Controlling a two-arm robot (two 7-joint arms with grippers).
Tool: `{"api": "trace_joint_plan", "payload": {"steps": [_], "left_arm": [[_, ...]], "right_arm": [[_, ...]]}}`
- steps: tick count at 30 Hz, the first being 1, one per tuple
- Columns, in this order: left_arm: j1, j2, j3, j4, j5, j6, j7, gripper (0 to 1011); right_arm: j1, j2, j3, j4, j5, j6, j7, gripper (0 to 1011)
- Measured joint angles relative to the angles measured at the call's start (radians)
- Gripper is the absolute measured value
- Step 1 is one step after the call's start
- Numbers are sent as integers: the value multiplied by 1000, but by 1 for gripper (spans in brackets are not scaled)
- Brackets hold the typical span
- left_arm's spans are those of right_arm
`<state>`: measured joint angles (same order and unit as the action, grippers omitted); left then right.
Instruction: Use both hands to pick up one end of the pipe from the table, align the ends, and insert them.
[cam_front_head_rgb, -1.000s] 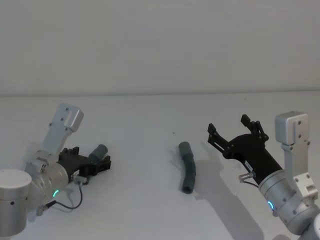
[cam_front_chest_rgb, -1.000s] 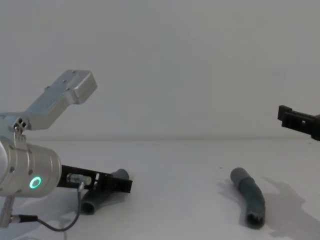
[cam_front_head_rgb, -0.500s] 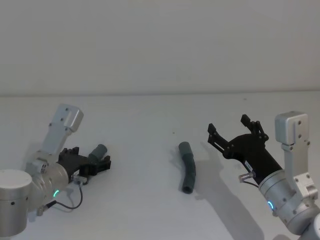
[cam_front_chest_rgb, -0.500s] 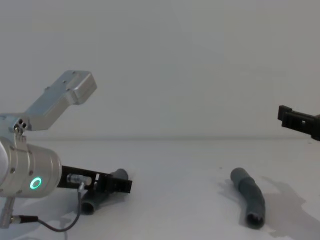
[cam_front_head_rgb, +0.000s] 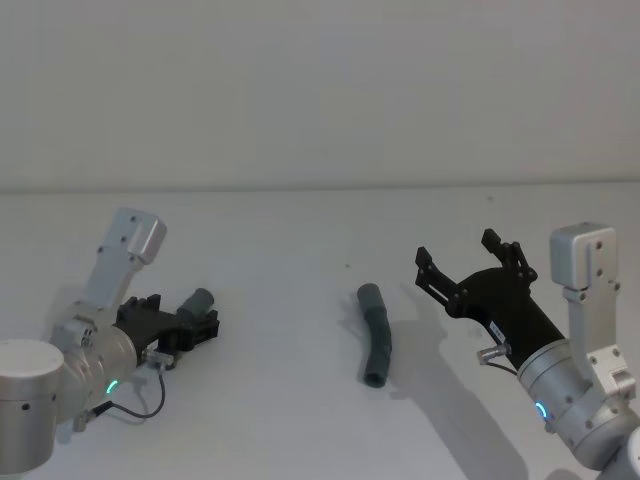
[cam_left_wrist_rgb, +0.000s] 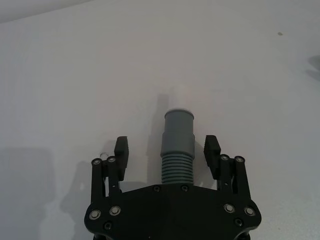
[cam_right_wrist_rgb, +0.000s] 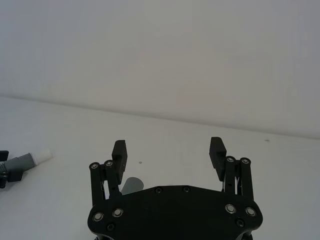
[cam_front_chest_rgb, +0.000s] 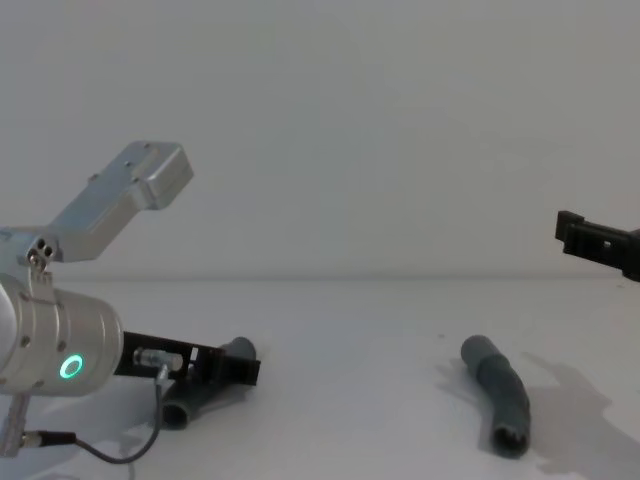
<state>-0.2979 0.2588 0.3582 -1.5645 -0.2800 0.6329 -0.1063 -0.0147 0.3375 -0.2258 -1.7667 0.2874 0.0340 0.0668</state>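
The left claw is straddling the left pipe piece at 9 o'clock on the worktop, jaws standing open with a gap on each side. Closing squarely on the ribbed part, leaving the grey tip projecting free, is looking like the sound grasp. The right claw is hovering open, at 2 o'clock from the other pipe piece, which is lying near centre. Bare worktop is stretching between the pieces, giving ample room; the rear edge at 12 o'clock is sitting well apart.
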Motion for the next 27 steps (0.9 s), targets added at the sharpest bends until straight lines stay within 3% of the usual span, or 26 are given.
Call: {"api": "trace_joint_plan", "payload": {"steps": [10, 12, 13, 19, 27], "left_arm": [[0, 0, 0, 0, 0, 0, 0, 671], [0, -1, 0, 0, 0, 0, 0, 565], [0, 0, 0, 0, 0, 0, 0, 565], [0, 0, 0, 0, 0, 0, 0, 346], [0, 0, 0, 0, 0, 0, 0, 336]], "right_arm": [[0, 0, 0, 0, 0, 0, 0, 1002], [0, 0, 0, 0, 0, 0, 0, 1002], [0, 0, 0, 0, 0, 0, 0, 1002], [0, 0, 0, 0, 0, 0, 0, 1002], [0, 0, 0, 0, 0, 0, 0, 1002]]}}
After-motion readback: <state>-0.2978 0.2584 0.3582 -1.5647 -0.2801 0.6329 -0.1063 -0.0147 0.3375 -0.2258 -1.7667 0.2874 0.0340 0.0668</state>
